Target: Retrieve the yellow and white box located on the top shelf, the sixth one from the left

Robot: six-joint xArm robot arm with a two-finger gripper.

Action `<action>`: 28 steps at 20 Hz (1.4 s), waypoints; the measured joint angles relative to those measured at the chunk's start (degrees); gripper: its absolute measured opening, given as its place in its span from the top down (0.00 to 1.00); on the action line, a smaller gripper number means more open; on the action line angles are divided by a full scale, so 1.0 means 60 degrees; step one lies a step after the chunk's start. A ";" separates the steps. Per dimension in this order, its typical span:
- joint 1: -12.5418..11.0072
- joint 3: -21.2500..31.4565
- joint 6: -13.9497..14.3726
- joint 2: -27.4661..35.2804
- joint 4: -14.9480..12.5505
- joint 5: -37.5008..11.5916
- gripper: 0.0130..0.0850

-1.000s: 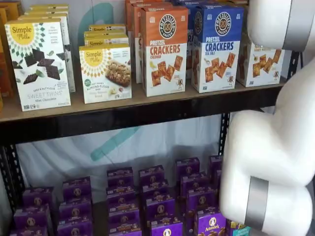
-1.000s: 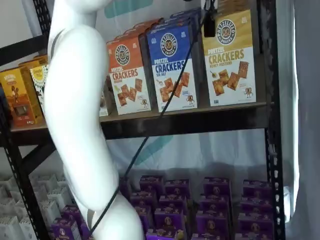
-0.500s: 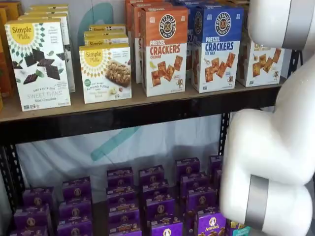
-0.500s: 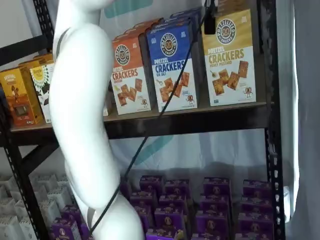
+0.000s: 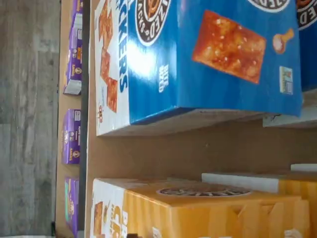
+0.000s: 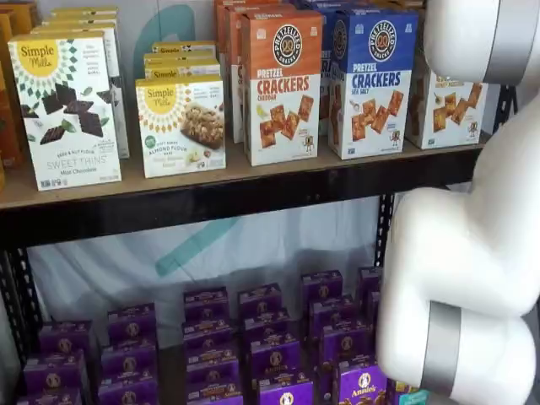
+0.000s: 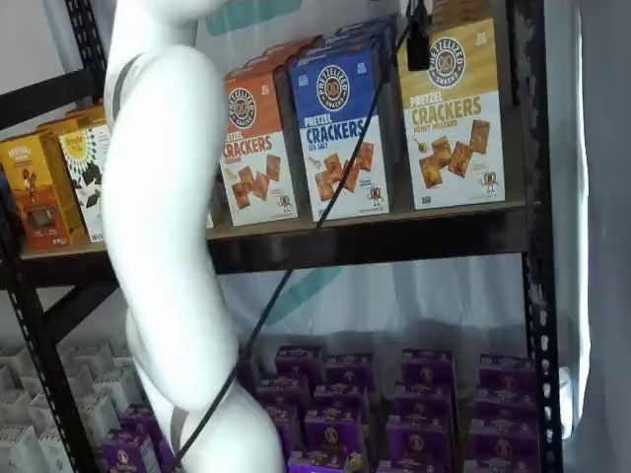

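The upright cardboard yellow and white box [image 7: 453, 113], yellow above and white below with square brown crackers pictured, stands at the upper right of a shelf view on the tan-brown top shelf [image 7: 375, 239] with its thick black front rail. Just left of it stands the blue-topped pretzel cracker box [image 7: 341, 130], then the orange-topped pretzel cracker box [image 7: 257, 146].

The black fingers of the gripper [image 7: 418, 39] hang from the top edge of that frame with a black cable [image 7: 325, 209] beside them, directly in front of the yellow box's upper left corner, at the seam between it and the blue box. They appear as one dark shape, so the gap is hard to make out here; the jaws stand spread wide and grasp nothing.

The wrist view shows the yellow box's top and the blue box side by side, bare board between them.

The white robot arm [image 6: 472, 253] fills the right of a shelf view, hiding most of the yellow box.
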 joint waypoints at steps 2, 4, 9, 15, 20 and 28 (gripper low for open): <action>0.0069 -0.0265 0.0071 0.0167 -0.0171 0.0292 0.00; 0.0122 -0.0522 0.0139 0.0313 -0.0289 0.0547 0.00; 0.0239 -0.0854 0.0183 0.0488 -0.0612 0.0781 0.00; 0.0428 -0.1209 0.0227 0.0678 -0.1128 0.1105 0.00; 0.0637 -0.1460 0.0272 0.0778 -0.1653 0.1395 0.00; 0.0718 -0.1238 0.0273 0.0616 -0.1881 0.1385 0.00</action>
